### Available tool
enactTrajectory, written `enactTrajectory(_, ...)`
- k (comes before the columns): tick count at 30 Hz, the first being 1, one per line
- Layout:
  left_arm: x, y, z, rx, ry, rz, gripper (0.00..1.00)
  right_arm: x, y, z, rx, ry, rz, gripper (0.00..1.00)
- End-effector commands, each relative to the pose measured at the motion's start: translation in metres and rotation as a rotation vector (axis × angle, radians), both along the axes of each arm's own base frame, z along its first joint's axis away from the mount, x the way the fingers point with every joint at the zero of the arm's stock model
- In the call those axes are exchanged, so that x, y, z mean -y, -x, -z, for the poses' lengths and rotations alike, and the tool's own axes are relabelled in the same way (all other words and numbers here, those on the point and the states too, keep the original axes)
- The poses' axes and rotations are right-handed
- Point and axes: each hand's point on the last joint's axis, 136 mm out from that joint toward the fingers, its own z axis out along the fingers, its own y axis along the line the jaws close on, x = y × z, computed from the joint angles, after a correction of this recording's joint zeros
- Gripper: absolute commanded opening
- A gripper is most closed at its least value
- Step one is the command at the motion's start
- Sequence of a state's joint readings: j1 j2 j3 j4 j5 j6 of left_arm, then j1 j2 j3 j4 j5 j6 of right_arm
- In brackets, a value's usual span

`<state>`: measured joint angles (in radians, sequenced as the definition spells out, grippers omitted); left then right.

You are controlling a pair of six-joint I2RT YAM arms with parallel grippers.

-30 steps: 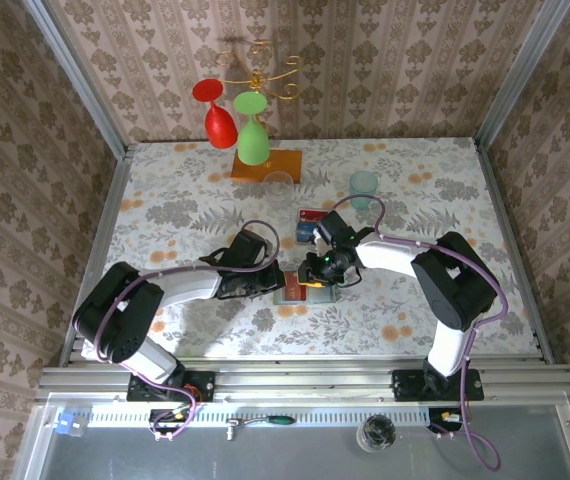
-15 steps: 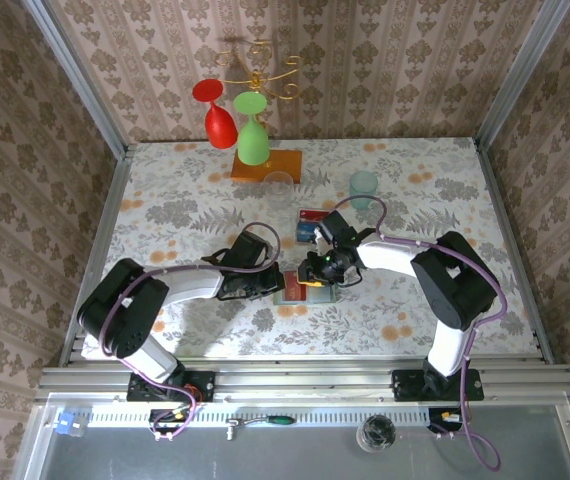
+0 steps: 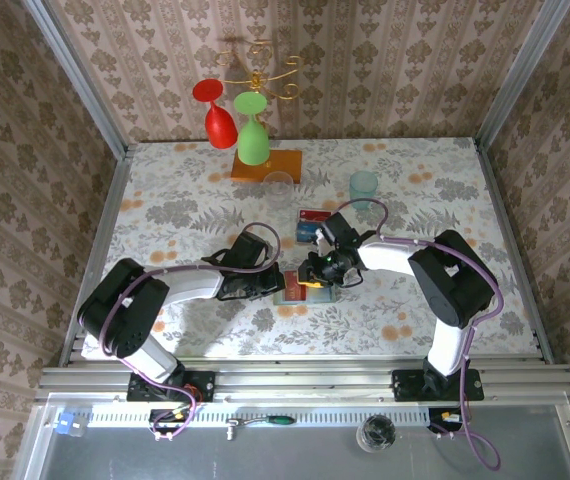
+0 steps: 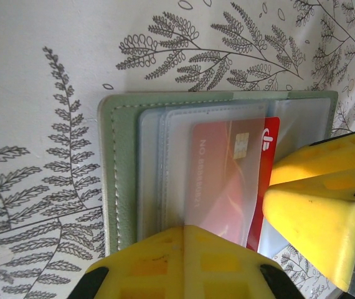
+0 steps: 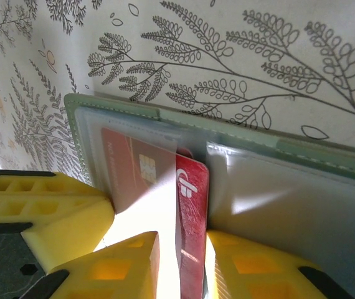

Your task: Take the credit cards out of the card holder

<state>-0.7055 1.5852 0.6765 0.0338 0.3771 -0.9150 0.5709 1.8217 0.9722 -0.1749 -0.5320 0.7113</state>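
Holder (image 4: 112,187) lying open
Right claw (image 5: 187,265) is closing on the red card (image 5: 191,193); closed left claw (image 4: 184,252) is resting on the holder.

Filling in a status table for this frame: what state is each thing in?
card holder, open, flat on the table
red card, partly out of its sleeve
left claw, shut, tip over the holder
right claw, astride the red card, not yet gripping
teal cup, upright
green glass, hanging upside down

Teal cup (image 3: 363,186) well behind card holder (image 3: 292,293)
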Motion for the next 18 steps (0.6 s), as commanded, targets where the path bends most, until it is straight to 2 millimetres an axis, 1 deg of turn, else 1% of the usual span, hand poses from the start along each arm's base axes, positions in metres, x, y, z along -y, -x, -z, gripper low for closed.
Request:
enactTrajectory(1,-0.009,0.01,0.016,-0.05,-0.038,0.0,0.0,-0.003,0.004,0.003,-0.036,-0.045,0.012,0.25)
enactTrajectory(9,-0.009,0.009,0.015,-0.051,-0.037,0.0,0.0,-0.005,-0.001,-0.015,-0.015,-0.137,0.044,0.21)
enactTrajectory(18,-0.009,0.009,0.015,-0.051,-0.038,0.0,0.0,-0.003,-0.004,-0.024,-0.004,-0.174,0.063,0.15)
